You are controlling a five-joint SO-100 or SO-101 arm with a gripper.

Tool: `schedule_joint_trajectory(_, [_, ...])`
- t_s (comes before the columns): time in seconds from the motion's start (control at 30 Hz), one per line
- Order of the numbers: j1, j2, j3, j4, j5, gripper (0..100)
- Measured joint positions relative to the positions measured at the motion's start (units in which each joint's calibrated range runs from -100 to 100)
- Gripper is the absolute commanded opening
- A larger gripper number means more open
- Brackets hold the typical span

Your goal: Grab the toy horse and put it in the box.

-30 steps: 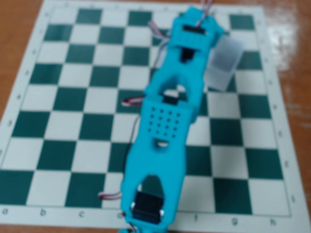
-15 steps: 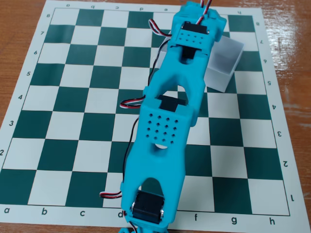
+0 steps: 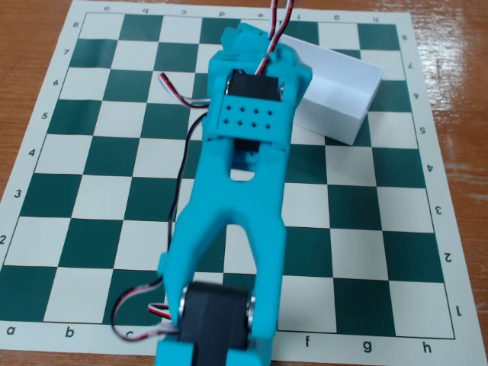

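While the turquoise arm (image 3: 236, 198) is stretched up the green-and-white chessboard (image 3: 91, 152), the white box (image 3: 339, 95) is seen at the upper right with its long axis slanting down to the right, and the pincer's state and the toy horse cannot be told.

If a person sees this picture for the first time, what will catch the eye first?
The turquoise arm comes first: it runs from the bottom edge up the middle of the green and white chessboard. Next, the white box at upper right, partly behind the arm's top end. No toy horse shows, and the gripper is hidden.
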Motion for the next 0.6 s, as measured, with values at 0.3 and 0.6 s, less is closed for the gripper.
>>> schedule_joint_trajectory(0.3, [-1.79, -27.4, 23.93, 10.6, -13.01, 29])
schedule_joint_trajectory(0.6, [-4.33, -50.64, 41.16, 24.34, -20.82, 29])
